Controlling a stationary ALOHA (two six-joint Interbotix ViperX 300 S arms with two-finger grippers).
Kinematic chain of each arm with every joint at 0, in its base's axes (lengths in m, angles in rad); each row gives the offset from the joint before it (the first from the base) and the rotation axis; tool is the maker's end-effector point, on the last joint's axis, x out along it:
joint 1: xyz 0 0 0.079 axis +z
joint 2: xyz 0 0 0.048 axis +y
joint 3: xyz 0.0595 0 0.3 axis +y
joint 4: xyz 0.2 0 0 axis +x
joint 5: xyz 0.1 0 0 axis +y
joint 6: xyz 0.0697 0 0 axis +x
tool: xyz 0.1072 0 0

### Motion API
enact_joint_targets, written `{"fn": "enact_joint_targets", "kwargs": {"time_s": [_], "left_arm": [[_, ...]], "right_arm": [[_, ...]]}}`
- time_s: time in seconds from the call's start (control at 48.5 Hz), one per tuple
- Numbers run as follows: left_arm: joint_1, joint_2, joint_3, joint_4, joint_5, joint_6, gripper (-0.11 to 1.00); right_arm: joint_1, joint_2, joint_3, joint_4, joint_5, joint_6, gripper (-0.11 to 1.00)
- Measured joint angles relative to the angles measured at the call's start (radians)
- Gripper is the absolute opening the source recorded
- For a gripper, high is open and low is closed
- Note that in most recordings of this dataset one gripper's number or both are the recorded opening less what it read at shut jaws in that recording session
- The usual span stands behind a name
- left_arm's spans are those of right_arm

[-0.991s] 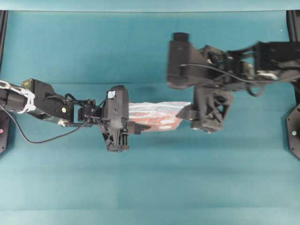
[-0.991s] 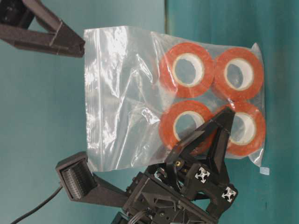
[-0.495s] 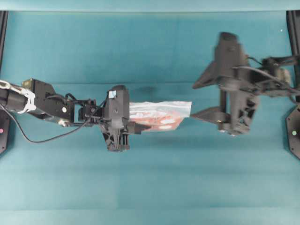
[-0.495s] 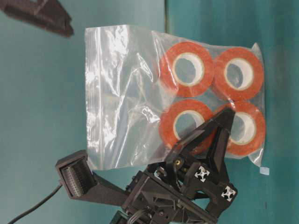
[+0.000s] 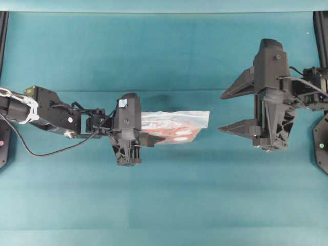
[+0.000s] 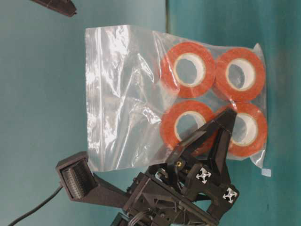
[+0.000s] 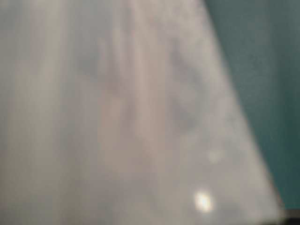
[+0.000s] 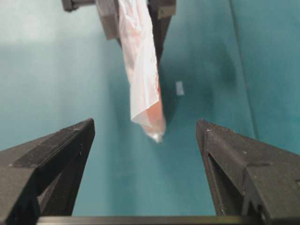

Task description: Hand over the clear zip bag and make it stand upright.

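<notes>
On the left of the overhead view, the left gripper (image 5: 145,138) is clamped on one edge of the clear zip bag (image 5: 177,124), holding it edge-up over the middle of the teal table (image 5: 164,205). The table-level view shows four orange-red tape rolls (image 6: 188,69) with white cores bunched at one end of the bag, with the crinkly plastic at the other end slack. To the right, well apart from the bag, the right gripper (image 5: 236,110) has its jaws spread wide, holding nothing.
</notes>
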Motion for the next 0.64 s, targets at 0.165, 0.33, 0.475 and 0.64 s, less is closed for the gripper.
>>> {"fn": "enact_joint_targets", "kwargs": {"time_s": [0.165,0.33,0.475,0.64], "left_arm": [[0.0,0.0,0.0,0.0,0.0,0.0,0.23],[0.0,0.0,0.002,0.0,0.002,0.0,0.23],[-0.002,0.0,0.002,0.0,0.002,0.0,0.23],[0.0,0.0,0.0,0.0,0.0,0.0,0.23]], "right_arm": [[0.002,0.0,0.012,0.002,-0.014,0.0,0.88],[0.005,-0.003,0.015,0.0,-0.015,0.0,0.88],[0.005,-0.006,0.018,0.0,-0.015,0.0,0.88],[0.006,-0.009,0.029,0.002,-0.017,0.0,0.88]]}}
